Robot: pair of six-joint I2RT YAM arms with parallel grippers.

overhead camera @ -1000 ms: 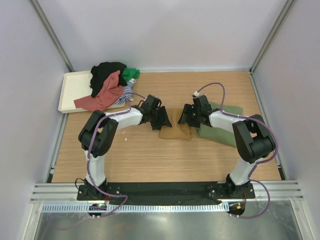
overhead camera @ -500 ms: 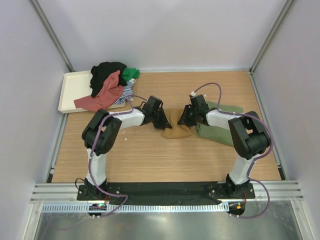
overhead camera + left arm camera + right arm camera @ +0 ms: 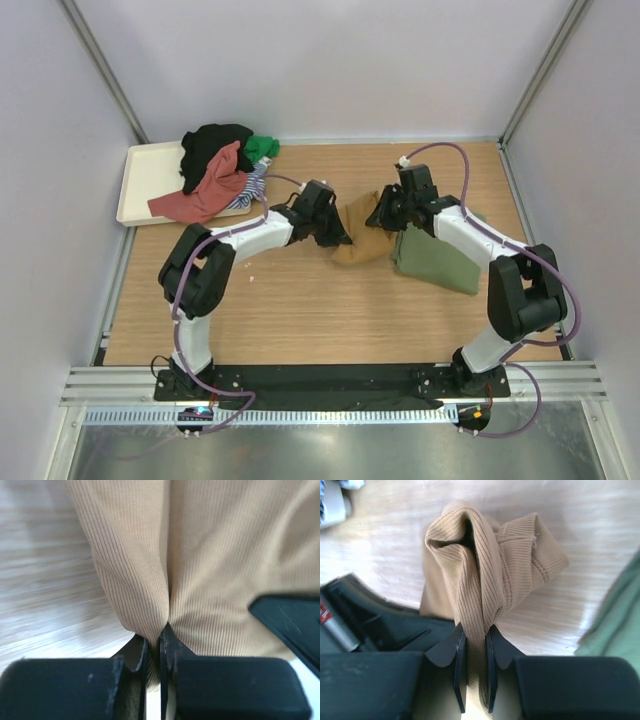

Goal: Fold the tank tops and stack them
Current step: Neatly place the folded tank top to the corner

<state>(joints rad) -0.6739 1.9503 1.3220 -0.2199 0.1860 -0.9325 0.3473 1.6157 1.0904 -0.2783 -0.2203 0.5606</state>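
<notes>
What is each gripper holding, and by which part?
Both hold the mustard-brown ribbed tank top: left gripper pinches a fold at its left side, right gripper a bunched fold at its right side.

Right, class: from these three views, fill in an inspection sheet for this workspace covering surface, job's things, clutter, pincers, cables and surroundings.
Surface: wooden table, light grain.
Job's things: mustard top hangs bunched between both pincers; olive top lies flat at the right; pile of tops sits on the cream tray, spilling over its edge.
Clutter: nothing seen.
Pincers: left pincer and right pincer are each shut on a fold of the mustard top.
Cables: purple cables loop along both arms.
Surroundings: white walls; metal rail at the near edge.
</notes>
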